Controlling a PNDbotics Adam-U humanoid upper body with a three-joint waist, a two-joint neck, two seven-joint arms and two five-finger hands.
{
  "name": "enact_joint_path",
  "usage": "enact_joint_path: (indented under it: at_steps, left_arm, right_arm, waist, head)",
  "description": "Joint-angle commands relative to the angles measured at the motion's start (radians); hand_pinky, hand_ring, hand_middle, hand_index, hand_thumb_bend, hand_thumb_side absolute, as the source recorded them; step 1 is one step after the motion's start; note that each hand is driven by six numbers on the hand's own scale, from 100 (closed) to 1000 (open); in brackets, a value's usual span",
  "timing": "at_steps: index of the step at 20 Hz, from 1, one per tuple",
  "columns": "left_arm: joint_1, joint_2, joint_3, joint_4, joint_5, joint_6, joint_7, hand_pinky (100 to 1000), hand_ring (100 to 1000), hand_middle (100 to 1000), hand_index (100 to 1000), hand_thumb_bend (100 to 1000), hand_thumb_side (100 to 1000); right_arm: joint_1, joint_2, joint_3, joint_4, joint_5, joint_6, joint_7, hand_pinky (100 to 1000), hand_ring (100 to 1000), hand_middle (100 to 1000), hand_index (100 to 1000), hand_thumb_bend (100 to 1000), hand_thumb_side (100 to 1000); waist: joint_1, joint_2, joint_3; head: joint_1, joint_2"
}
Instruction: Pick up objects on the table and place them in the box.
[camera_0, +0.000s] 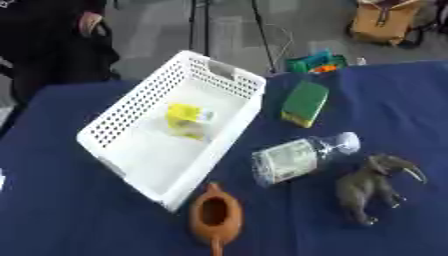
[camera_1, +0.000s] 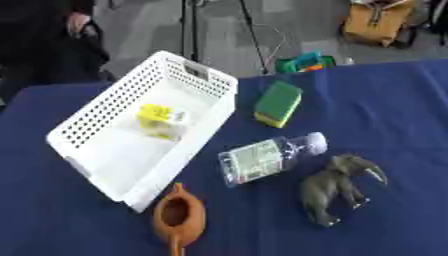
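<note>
Objects for the box lie spread over a blue table (camera_0: 79, 220), and no robot hand shows in either view, so the state of the fingers cannot be told.

Going left to right: the white perforated box (camera_0: 114, 117) sits left of centre, its long axis running from about seven o'clock to one o'clock. One thing is already inside, a yellow and white packet (camera_0: 187, 120) lying on the floor of the box near its middle. Just off the box's near corner, at about six o'clock of the view, lies a brown clay pot (camera_0: 215, 214) with its mouth up and a handle or spout pointing toward the near edge. Right of the box's long wall lies a clear plastic bottle (camera_0: 302, 157) on its side, cap toward two o'clock. Beyond it, at about one o'clock of the view, is a green and yellow sponge (camera_0: 305, 102), just beside the box's far right corner. Furthest right stands a grey toy elephant (camera_0: 372, 185), upright on its legs, head toward the right edge.

I judge the task to be between picks: one thing placed, four left. The next move calls for a hand to come in and close on one of these; the bottle may roll, and the pot lies close to the box wall.

Open room is widest on the right half of the table and along the near left. The pot's handle sits near the lower border of the view.
</note>
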Motion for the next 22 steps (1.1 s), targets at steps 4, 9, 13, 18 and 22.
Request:
enact_joint_path:
  at_steps: [4, 9, 13, 18, 22]
  left_arm:
    - [-0.004, 0.023, 0.011, -0.011, 0.000, 0.000, 0.002, 594, 668, 744, 821, 100, 960]
    - [-0.003, 0.024, 0.011, -0.011, -0.001, 0.001, 0.003, 595, 669, 744, 822, 100, 960]
    - [-0.002, 0.026, 0.008, -0.011, -0.002, 0.002, 0.000, 596, 669, 745, 821, 100, 962]
    - [-0.002, 0.032, 0.003, -0.011, -0.002, 0.002, -0.005, 597, 669, 744, 821, 100, 961]
    - [-0.001, 0.035, -0.001, -0.011, -0.002, 0.001, -0.011, 597, 669, 744, 821, 100, 961]
  right_arm:
    - [-0.004, -0.022, -0.011, -0.017, -0.001, 0.001, 0.007, 812, 803, 751, 833, 100, 918]
    - [-0.005, -0.029, -0.008, -0.017, 0.000, -0.001, 0.011, 813, 805, 755, 839, 100, 919]
    - [-0.016, -0.080, 0.015, -0.017, 0.008, -0.018, 0.063, 833, 826, 783, 865, 100, 910]
    - [-0.032, -0.186, 0.074, -0.017, 0.039, -0.082, 0.250, 875, 863, 828, 889, 100, 880]
    - [-0.059, -0.265, 0.116, -0.017, 0.061, -0.145, 0.420, 902, 887, 872, 916, 100, 876]
  waist:
    - [-0.007, -0.027, -0.001]
    - [-0.009, -0.028, -0.002]
    - [-0.019, -0.032, -0.004]
    - [-0.030, -0.039, -0.003]
    - [-0.037, -0.043, -0.001]
  head:
    - [-0.001, -0.014]
    - [-0.002, -0.013]
    - [-0.007, -0.007]
    - [-0.013, -0.004]
    - [-0.014, -0.005]
